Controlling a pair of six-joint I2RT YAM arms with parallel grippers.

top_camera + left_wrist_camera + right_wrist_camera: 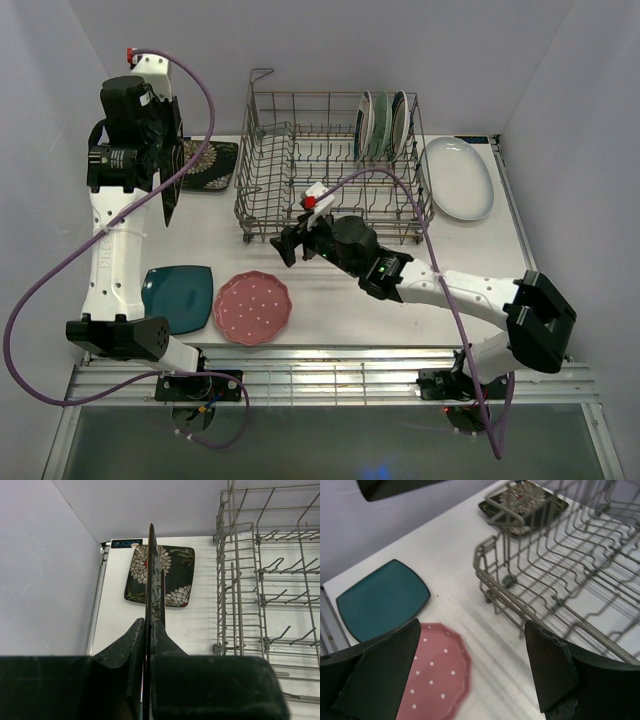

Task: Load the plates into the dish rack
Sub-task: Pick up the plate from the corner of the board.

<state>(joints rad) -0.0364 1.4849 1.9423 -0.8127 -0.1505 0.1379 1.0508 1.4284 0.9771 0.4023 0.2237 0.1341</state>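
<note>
My left gripper [165, 122] is shut on a black floral square plate [154, 587], held on edge above the table left of the grey wire dish rack [300, 200]. A second black floral square plate [175, 565] lies flat behind it. My right gripper [292, 243] is open and empty at the rack's front left corner, above the table. A pink dotted scalloped plate [253, 307] and a dark teal plate [178, 297] lie at the front left. Three round plates [385, 125] stand in the rack's far right. A large white oval plate [458, 177] lies right of the rack.
A purple cable [45, 290] loops from the left arm over the table's left side. Grey walls close in on the left, back and right. A slatted metal ledge [330, 380] runs along the near edge by the arm bases.
</note>
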